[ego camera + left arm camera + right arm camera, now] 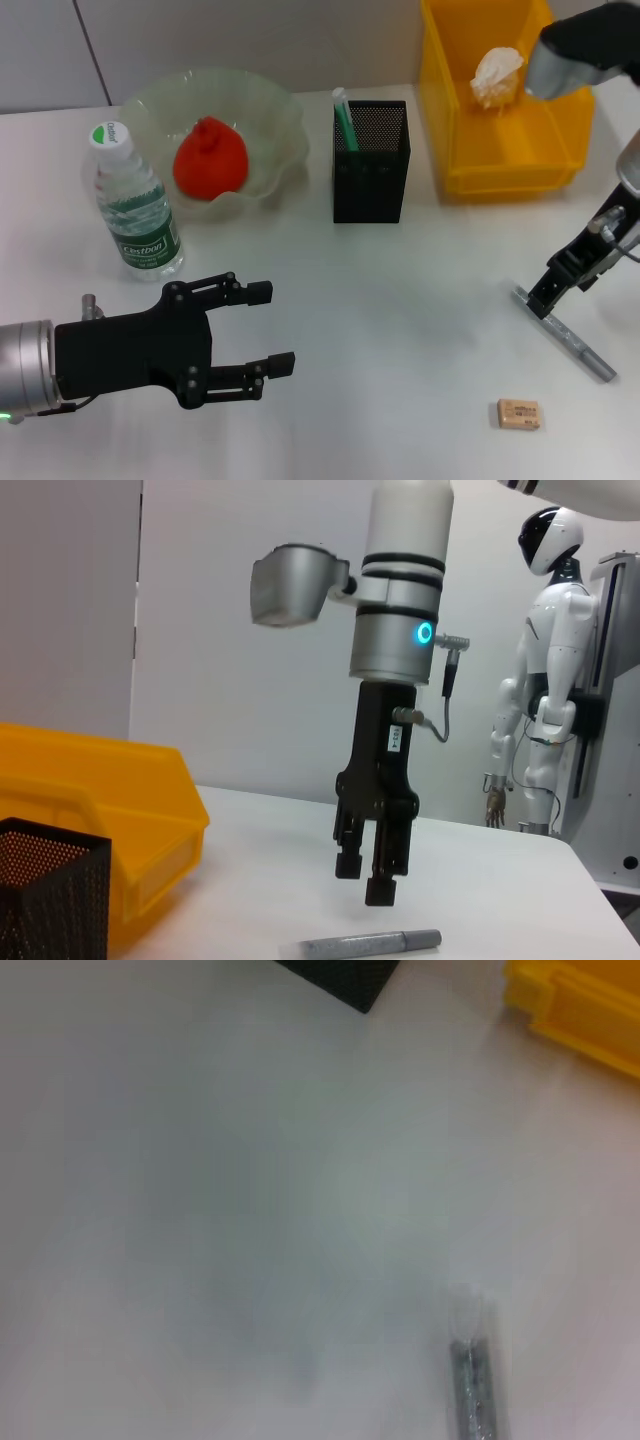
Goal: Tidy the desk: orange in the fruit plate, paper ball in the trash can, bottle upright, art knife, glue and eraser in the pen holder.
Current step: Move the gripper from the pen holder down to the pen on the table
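The orange [210, 160] lies in the pale-green fruit plate [275, 110] at the back left. The bottle [135, 205] stands upright beside the plate. The black mesh pen holder [370, 165] holds a green-white glue stick [344, 112]. The paper ball [497, 75] lies in the yellow trash can [500, 160]. The grey art knife [565, 335] lies on the table at the right, also in the left wrist view [370, 944]. My right gripper [548, 298] hovers just above the knife's far end [365, 880]. The eraser [519, 413] lies near the front. My left gripper [272, 328] is open and empty at the front left.
The white table [400, 300] has a bare stretch between my left gripper and the knife. The trash can stands right behind my right arm. A white humanoid robot [545, 680] stands beyond the table's right side.
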